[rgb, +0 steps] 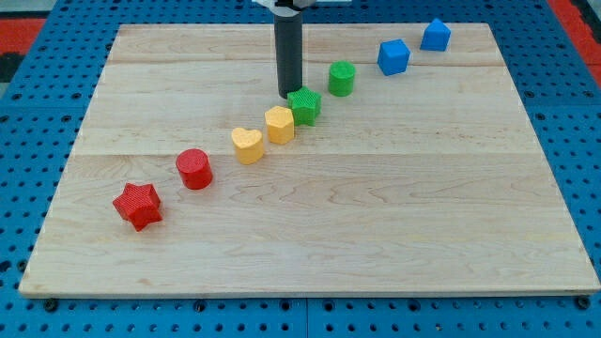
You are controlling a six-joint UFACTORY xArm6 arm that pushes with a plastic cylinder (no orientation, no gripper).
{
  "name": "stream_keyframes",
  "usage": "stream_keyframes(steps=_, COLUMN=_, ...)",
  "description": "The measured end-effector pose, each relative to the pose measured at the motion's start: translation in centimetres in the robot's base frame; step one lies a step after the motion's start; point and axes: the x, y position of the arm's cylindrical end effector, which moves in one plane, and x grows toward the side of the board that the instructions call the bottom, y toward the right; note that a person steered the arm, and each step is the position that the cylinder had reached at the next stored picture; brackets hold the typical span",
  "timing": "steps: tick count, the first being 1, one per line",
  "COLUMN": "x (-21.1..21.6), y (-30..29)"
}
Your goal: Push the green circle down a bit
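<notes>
The green circle [341, 78] stands upright on the wooden board [310, 216], right of centre near the view's top. My tip [289, 95] is down and to the left of it, a short gap away. The tip sits right against the upper left side of a green star [304, 105]. The blocks form a diagonal line from lower left to upper right.
Along the diagonal from lower left lie a red star [138, 206], a red circle [194, 169], a yellow heart [248, 145] and a yellow hexagon [280, 124]. Past the green circle sit a blue cube [393, 56] and a blue house-shaped block [435, 35].
</notes>
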Motion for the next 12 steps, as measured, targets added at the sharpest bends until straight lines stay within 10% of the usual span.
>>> stream_keyframes(steps=3, x=-0.5, y=-0.4)
stream_keyframes(steps=5, x=-4.4, y=-11.9)
stream_keyframes(steps=9, x=4.0, y=-19.3)
stream_keyframes(steps=12, x=-3.4, y=-2.6)
